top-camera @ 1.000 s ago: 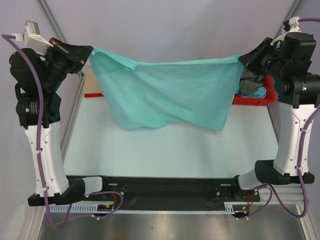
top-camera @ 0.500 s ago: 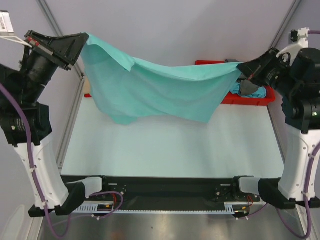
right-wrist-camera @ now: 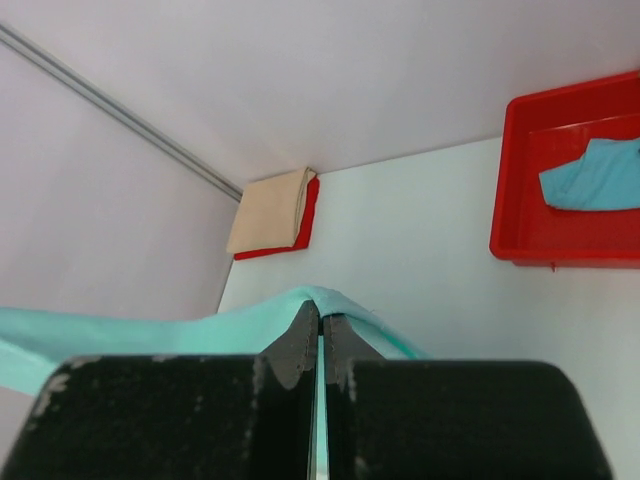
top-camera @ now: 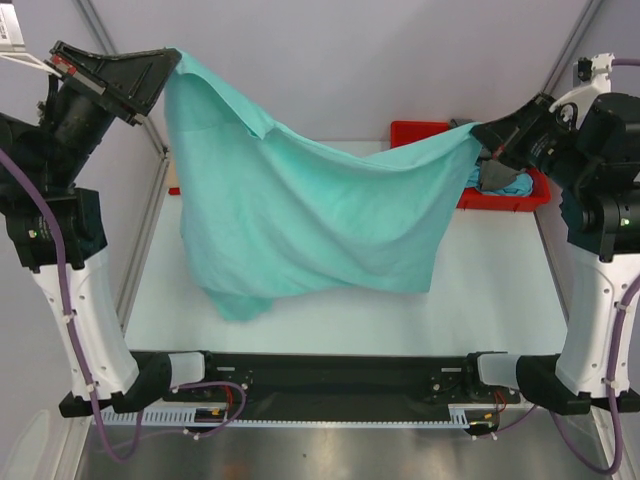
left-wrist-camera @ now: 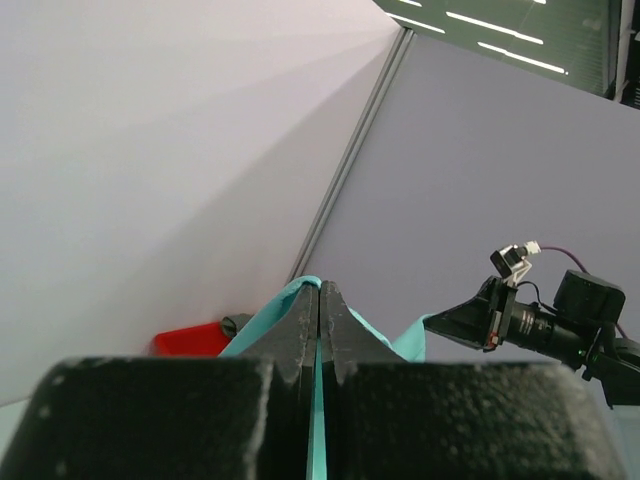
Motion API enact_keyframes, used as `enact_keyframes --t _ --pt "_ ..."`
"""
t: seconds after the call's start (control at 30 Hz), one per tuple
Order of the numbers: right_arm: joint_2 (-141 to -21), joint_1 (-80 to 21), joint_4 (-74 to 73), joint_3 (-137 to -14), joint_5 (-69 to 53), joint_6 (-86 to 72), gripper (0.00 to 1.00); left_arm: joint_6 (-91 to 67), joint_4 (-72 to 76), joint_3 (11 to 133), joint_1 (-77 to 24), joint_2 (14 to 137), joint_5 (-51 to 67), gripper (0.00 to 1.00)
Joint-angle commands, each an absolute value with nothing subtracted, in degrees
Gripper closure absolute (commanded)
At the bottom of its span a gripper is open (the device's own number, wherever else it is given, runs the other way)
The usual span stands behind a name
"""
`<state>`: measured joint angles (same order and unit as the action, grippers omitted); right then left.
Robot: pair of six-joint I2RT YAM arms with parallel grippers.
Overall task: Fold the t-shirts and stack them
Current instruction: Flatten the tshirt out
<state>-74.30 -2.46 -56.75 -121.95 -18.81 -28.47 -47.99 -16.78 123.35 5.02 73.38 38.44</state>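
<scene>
A mint-green t-shirt (top-camera: 310, 220) hangs spread in the air between my two arms, above the table. My left gripper (top-camera: 173, 60) is raised high at the back left and is shut on one top corner; the mint cloth (left-wrist-camera: 262, 318) wraps over its tips (left-wrist-camera: 320, 288). My right gripper (top-camera: 479, 131) is lower, at the back right, shut on the other top corner (right-wrist-camera: 321, 312). The shirt's bottom edge droops in folds near the front left. A turquoise-blue shirt (right-wrist-camera: 595, 172) and a grey one (top-camera: 492, 162) lie in the red tray. A folded beige shirt (right-wrist-camera: 268, 210) rests on a red one (right-wrist-camera: 310, 215).
The red plastic tray (top-camera: 425, 133) stands at the back right of the white table (top-camera: 500, 280), just behind my right gripper. The folded beige-on-red stack sits in the back left corner by the frame post, mostly hidden behind the hanging shirt in the top view.
My left gripper has risen and swung outward with its corner. The shirt now slopes down to the right gripper and hangs lower and nearer the front edge.
</scene>
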Motion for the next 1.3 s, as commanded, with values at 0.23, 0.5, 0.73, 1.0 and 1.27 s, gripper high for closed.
enact_keyframes --t 0.23,0.5,0.73,1.0,1.27 --pt "-68.5 -2.4 -58.8 -122.9 -20.9 -29.0 1.00 -46.1 -19.0 122.4 6.0 67.0 40.9 1.00" --pt "-60.6 -2.3 -65.9 -121.9 -25.7 -26.5 1.00 -41.8 -28.4 122.1 6.1 58.6 44.6 1.00" --pt "-54.1 -2.4 -70.5 -120.9 -31.0 -28.0 1.00 -38.0 -35.9 121.9 6.1 51.3 42.2 1.00" --pt "-53.7 -2.4 -70.3 -118.4 -30.9 -30.2 1.00 -41.6 -32.5 118.8 6.1 51.1 39.9 1.00" --pt "-52.3 -2.4 -54.6 -87.7 -23.1 -33.8 1.00 -44.6 -19.2 86.4 5.7 50.6 36.6 1.00"
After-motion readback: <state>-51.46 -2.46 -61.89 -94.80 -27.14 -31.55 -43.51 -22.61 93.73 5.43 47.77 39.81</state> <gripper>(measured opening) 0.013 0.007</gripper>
